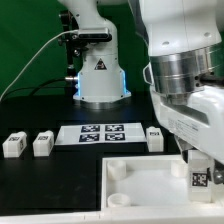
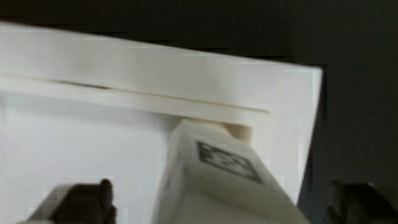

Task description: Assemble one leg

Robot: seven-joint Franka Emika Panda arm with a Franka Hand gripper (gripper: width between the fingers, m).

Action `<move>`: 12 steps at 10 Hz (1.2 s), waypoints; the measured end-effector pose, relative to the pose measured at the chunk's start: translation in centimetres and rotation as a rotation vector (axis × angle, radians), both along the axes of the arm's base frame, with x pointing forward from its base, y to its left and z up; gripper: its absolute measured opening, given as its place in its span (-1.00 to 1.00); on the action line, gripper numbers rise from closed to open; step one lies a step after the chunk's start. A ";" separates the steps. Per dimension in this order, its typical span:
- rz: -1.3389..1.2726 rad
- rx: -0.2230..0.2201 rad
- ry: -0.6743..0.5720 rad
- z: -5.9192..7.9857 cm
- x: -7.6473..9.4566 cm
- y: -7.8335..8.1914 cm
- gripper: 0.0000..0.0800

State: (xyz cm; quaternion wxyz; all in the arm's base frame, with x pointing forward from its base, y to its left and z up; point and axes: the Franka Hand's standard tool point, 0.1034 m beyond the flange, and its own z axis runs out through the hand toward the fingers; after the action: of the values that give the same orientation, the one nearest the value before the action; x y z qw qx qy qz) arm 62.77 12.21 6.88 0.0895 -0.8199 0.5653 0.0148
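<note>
A leg [image 1: 200, 180], a stubby white post with a square tag, stands upright at the near right corner of the large white panel [image 1: 140, 178] in the exterior view. My gripper [image 1: 200, 163] sits right over it. In the wrist view the leg [image 2: 228, 165] rises between my two dark fingers [image 2: 86, 202], with a gap showing on each side, so the gripper [image 2: 222, 208] is open around it. The panel's corner shows in the wrist view behind the leg. Whether the leg's foot sits in the corner socket is hidden.
Two more legs [image 1: 14, 145] [image 1: 42, 144] lie at the exterior view's left, and a third [image 1: 154, 136] by the marker board [image 1: 100, 133]. The robot base [image 1: 98, 75] stands behind. A round socket [image 1: 118, 170] shows at the panel's far left corner.
</note>
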 end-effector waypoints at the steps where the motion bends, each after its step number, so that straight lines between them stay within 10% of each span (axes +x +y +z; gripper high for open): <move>1: 0.169 -0.013 -0.027 0.0 0.0 0.0 0.60; 8: 0.873 -0.099 -0.115 0.3 0.5 -0.8 0.62; 10: 0.817 -0.094 -0.108 0.3 0.4 -0.7 -0.05; 12: 0.677 -0.085 -0.086 0.3 0.4 -0.8 -0.26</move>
State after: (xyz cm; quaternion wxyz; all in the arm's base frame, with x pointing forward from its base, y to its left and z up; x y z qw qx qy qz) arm 63.18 11.42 7.14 0.0690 -0.9638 0.2570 -0.0144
